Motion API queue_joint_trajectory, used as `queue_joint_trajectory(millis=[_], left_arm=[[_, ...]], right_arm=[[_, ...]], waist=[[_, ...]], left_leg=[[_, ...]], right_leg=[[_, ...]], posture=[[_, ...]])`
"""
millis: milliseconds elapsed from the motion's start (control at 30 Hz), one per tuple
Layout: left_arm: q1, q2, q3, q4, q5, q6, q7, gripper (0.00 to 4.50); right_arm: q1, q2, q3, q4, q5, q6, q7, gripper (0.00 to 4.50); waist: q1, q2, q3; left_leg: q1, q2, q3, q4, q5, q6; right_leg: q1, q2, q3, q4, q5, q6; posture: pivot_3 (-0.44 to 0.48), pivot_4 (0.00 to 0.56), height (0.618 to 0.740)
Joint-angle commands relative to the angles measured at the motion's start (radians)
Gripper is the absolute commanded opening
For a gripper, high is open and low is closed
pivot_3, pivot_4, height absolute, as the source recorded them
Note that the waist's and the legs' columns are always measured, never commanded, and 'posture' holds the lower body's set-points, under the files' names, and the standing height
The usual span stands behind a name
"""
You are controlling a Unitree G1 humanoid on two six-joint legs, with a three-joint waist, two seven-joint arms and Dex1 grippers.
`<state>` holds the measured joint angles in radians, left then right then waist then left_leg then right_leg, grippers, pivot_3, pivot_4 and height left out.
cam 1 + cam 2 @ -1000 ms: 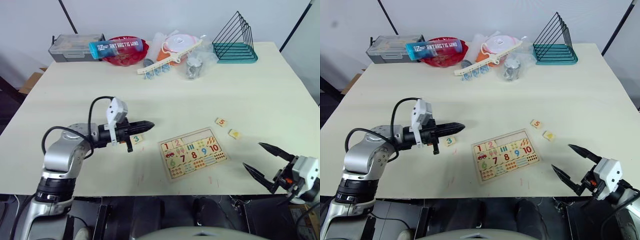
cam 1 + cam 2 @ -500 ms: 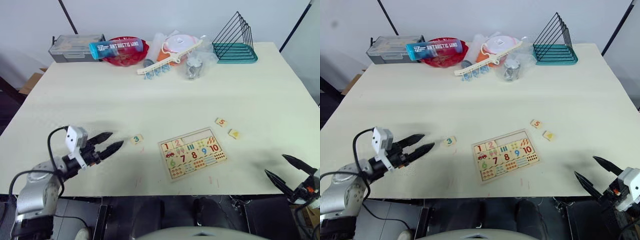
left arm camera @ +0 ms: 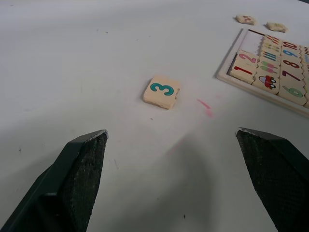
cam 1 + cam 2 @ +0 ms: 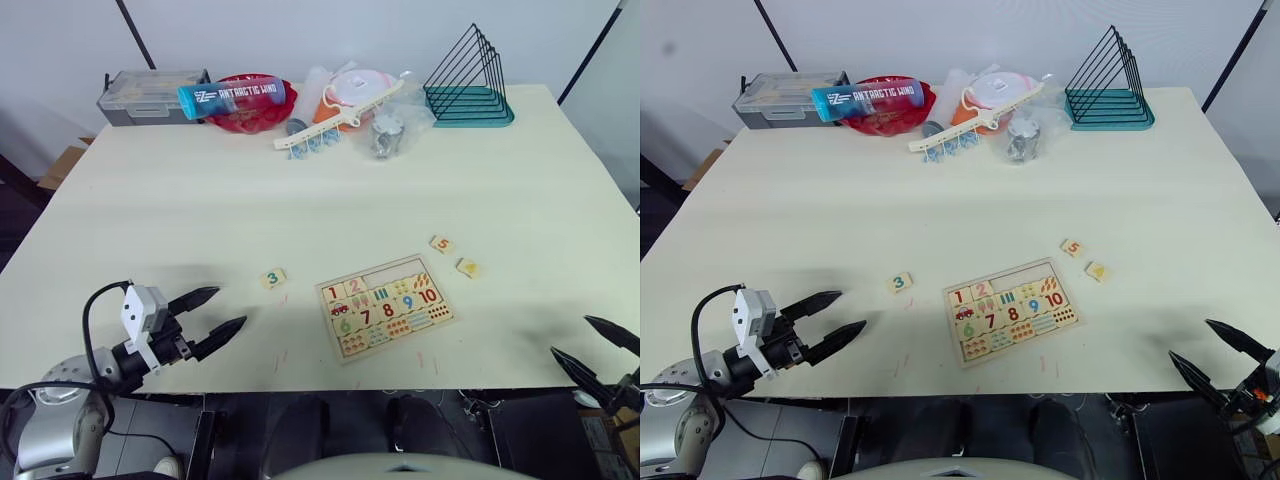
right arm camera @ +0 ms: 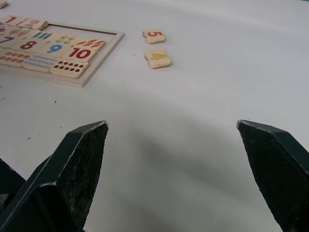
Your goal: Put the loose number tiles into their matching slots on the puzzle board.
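The puzzle board (image 4: 329, 320) lies flat near the table's front, right of centre. Red tiles 1 (image 4: 333, 293) and 2 (image 4: 355, 286) sit in its top row, beside bare slots (image 4: 392, 272). A green 3 tile (image 4: 273, 278) lies loose on the table left of the board. A red 5 tile (image 4: 442, 244) and a yellow 4 tile (image 4: 467, 267) lie loose to the board's right. My left gripper (image 4: 228, 307) is open at the front left edge, empty, with the 3 tile ahead of it. My right gripper (image 4: 570, 336) is open and empty, over the front right corner.
Along the back edge stand a grey box (image 4: 150, 92), a red bowl (image 4: 245, 112) with a blue bottle (image 4: 232, 95) across it, white and orange plastic items (image 4: 355, 90), a clear bag (image 4: 390, 135) and a teal wire rack (image 4: 470, 85).
My left gripper has opened and drawn back from beside the 3 tile to the front left edge. The right gripper has dropped back to the right. The tiles have not moved.
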<state>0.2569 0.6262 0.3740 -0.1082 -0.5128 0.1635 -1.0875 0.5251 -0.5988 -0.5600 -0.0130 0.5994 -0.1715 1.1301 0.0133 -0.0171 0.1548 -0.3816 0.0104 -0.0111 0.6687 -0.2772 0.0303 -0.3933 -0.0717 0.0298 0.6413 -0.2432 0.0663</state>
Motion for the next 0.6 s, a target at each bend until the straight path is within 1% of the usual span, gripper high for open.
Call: queue_joint_trajectory(millis=[33, 400, 600], left_arm=[[0.009, -0.001, -0.005, 0.017, 0.007, -0.058, -0.025, 4.49], [-0.005, -0.004, -0.007, 0.018, -0.013, -0.066, -0.017, 4.49], [-0.021, 0.001, -0.015, 0.035, -0.012, -0.067, -0.029, 4.49]], right_arm=[[0.006, -0.004, -0.02, -0.026, 0.016, 0.0, 0.012, 4.5], [-0.054, 0.002, 0.02, -0.01, -0.013, -0.004, 0.011, 4.5], [-0.032, 0.018, 0.02, -0.046, -0.018, -0.006, -0.002, 4.5]], waist=[[0.0, 0.0, 0.0], [0.001, 0.0, 0.0], [0.0, 0.0, 0.0]], left_leg=[[0.0, 0.0, 0.0, 0.0, 0.0, 0.0], [0.0, 0.0, 0.0, 0.0, 0.0, 0.0], [0.0, 0.0, 0.0, 0.0, 0.0, 0.0]], right_leg=[[0.0, 0.0, 0.0, 0.0, 0.0, 0.0], [0.0, 0.0, 0.0, 0.0, 0.0, 0.0], [0.0, 0.0, 0.0, 0.0, 0.0, 0.0]], posture=[[0.0, 0.15, 0.74], [0.0, 0.15, 0.74], [0.0, 0.15, 0.74]])
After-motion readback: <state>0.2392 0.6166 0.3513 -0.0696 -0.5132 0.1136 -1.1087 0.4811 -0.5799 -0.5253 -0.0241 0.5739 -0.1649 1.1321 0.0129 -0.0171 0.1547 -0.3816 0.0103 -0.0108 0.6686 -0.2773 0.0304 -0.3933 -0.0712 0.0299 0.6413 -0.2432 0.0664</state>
